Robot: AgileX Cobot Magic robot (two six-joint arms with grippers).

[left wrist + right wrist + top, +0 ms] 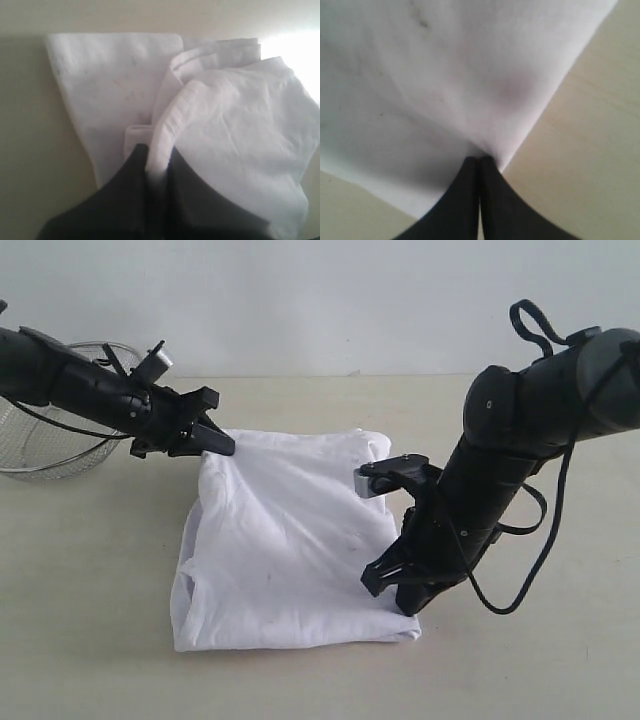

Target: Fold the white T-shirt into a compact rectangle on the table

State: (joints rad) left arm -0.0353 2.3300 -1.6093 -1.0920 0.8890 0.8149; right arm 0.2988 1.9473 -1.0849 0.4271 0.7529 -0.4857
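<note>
A pale, bare table (90,640) runs right up to the near edge, and the shirt (280,550) lies in the middle of it, already doubled into a rough block, plain side up.

Nearest me, the right gripper (480,160) is down at the shirt's near right corner. Its fingers are clenched tight on the very tip of the cloth, with almost nothing between them. That is my first worry: so thin a bite could slide out the moment the arm lifts or drags, and the corner would flop back.

Across the block, the edges are not square. The near hem bulges and the left side puffs up, so any fold from here would likely carry that skew along.

At the far left corner the left gripper (159,152) is clamped on a rolled hem that stands up between its fingers. Beneath it I see other layers lying loose. If only that top hem is held, a lift could peel it away and open the stack instead of folding it.

The two grips sit on opposite corners — pulling unevenly could twist the block on the table.

Further back, the basket (40,450) sits just behind the left arm; a backward swing might knock it. Behind all that is a plain white wall (320,300).
</note>
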